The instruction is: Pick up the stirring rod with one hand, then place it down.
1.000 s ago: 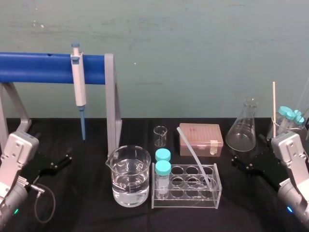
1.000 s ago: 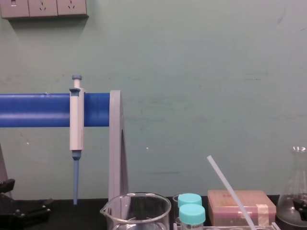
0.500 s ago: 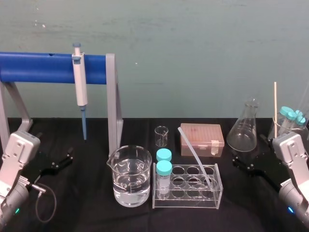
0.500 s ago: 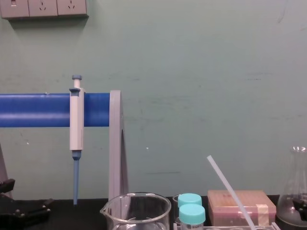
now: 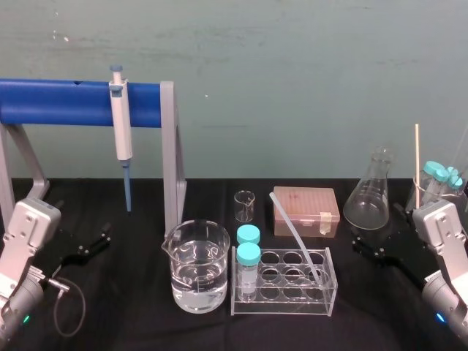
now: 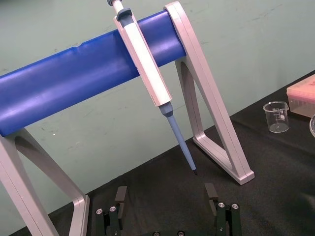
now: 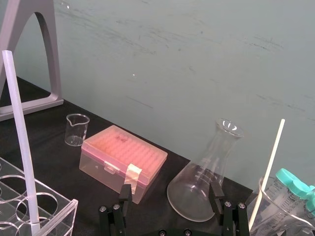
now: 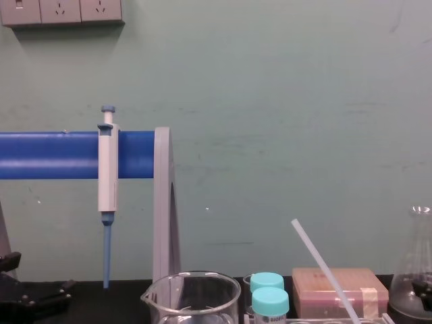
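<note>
Stirring rod (image 5: 291, 230), propped aslant in the tube rack (image 5: 285, 306): best reached with the released right hand (image 5: 369, 251), pinched above the rack and drawn out along its slant; left hand (image 5: 89, 247) parked low at left, also released.

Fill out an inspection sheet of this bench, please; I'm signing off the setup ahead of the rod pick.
Surface: black table, no spills seen.
Job's things: stirring rod leaning in the tube rack, ungripped.
Clutter: water beaker, two capped tubes, small beaker, tip box, flask, pipette on blue stand.
Grippers: left gripper and right gripper open, empty, low at the sides.
Cables: grey loop by left arm.
Surroundings: green wall, sockets.
</note>
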Controlling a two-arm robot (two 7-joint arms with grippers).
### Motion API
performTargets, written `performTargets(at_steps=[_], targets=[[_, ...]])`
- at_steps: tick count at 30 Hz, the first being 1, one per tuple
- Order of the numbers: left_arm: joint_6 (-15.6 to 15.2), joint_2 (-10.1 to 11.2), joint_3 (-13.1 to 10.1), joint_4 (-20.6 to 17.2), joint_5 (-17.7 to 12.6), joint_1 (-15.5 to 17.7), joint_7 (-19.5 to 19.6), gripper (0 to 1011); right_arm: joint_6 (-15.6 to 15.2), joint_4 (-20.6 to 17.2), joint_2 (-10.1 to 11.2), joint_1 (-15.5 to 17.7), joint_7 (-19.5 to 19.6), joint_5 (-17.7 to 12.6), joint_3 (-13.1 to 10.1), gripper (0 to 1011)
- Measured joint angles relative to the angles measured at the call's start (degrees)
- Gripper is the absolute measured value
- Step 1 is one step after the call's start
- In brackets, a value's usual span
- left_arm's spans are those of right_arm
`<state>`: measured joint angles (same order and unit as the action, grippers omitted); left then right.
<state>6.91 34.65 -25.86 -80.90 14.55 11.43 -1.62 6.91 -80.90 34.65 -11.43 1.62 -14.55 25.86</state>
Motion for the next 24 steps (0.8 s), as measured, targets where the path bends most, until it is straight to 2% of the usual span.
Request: performTargets(at_steps=[24], targets=[[0.0, 0.0, 0.0, 0.0, 0.0, 0.0, 0.0, 1000, 0.0, 0.0, 0.0, 0.0, 0.0, 0.0, 0.0, 1003]])
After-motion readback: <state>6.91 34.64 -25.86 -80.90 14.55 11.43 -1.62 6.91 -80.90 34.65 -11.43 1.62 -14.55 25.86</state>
